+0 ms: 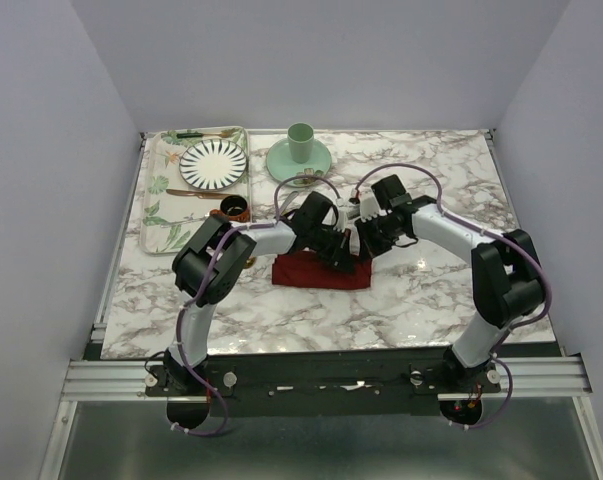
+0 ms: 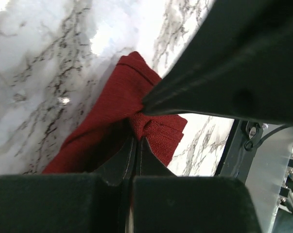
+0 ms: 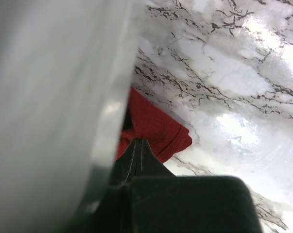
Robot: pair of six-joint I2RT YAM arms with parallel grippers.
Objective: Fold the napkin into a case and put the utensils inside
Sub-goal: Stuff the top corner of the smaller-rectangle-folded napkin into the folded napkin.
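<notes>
the napkin lies in the middle of the table as a rumpled dark red strip, long axis running left to right. both grippers meet right at its far edge. the left gripper is pinched tight on a gathered bit of cloth. the right gripper is clamped on it just beside, toward the right end. neither's really nearer, so i'd guess the next fold needs both pulling together toward the near edge.

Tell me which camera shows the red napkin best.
Left wrist view: the napkin is large, creases plain, pinched by the left gripper. The top view shows it small, partly hidden; the right wrist view, one corner.
</notes>
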